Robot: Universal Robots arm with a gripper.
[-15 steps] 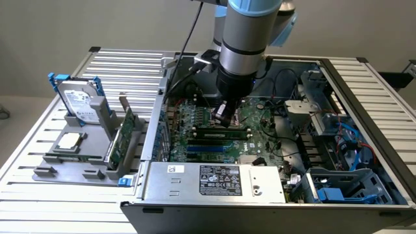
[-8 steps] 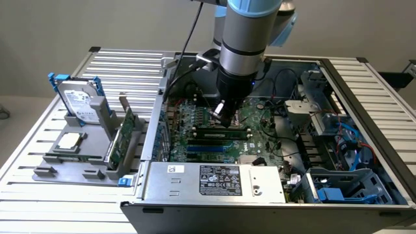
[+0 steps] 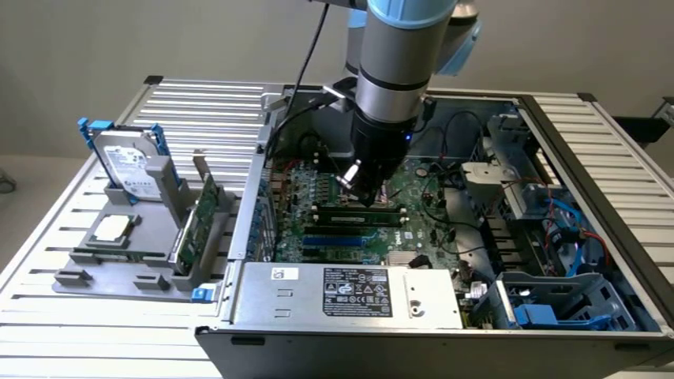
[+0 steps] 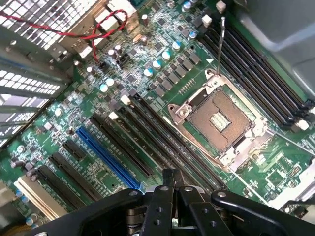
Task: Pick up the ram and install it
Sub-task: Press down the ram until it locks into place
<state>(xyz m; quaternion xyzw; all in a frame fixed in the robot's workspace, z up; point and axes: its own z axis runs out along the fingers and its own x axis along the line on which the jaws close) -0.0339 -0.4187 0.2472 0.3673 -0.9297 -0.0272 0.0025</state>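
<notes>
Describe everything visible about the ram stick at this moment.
The ram is a long, narrow dark-green board with black chips, standing on edge in a motherboard slot inside the open computer case. It runs across the exterior view, directly beneath the shut gripper, which appears to meet its top edge.

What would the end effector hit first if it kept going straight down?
Most likely the memory stick lying in the motherboard slots right under the end effector; depth is hard to judge, so contact may exist already.
</notes>
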